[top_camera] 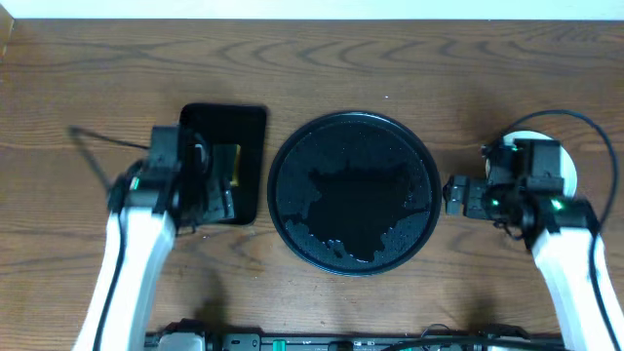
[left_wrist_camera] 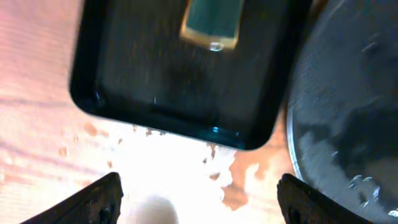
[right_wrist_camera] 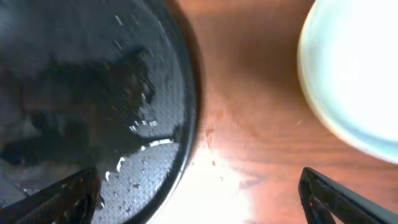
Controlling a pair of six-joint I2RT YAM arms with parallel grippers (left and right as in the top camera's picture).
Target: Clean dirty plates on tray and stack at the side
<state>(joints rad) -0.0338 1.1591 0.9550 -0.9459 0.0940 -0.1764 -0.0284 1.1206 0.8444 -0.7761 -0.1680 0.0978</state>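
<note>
The round black tray (top_camera: 351, 190) sits at the table's centre, wet and with no plates on it; it also shows in the left wrist view (left_wrist_camera: 348, 106) and the right wrist view (right_wrist_camera: 81, 81). The plates (top_camera: 571, 174) lie at the right, mostly hidden under my right arm. A pale aqua plate rim (right_wrist_camera: 354, 74) shows in the right wrist view, but I cannot tell how many are stacked. My right gripper (top_camera: 454, 195) (right_wrist_camera: 199, 199) is open and empty over bare wood between tray and plates. My left gripper (top_camera: 207, 200) (left_wrist_camera: 199, 205) is open and empty by the rectangular tray's front edge.
A smaller rectangular black tray (top_camera: 249, 127) (left_wrist_camera: 124, 93) lies left of the round tray and holds a yellow-green sponge (top_camera: 226, 164) (left_wrist_camera: 211, 22). Bare wooden table lies along the back.
</note>
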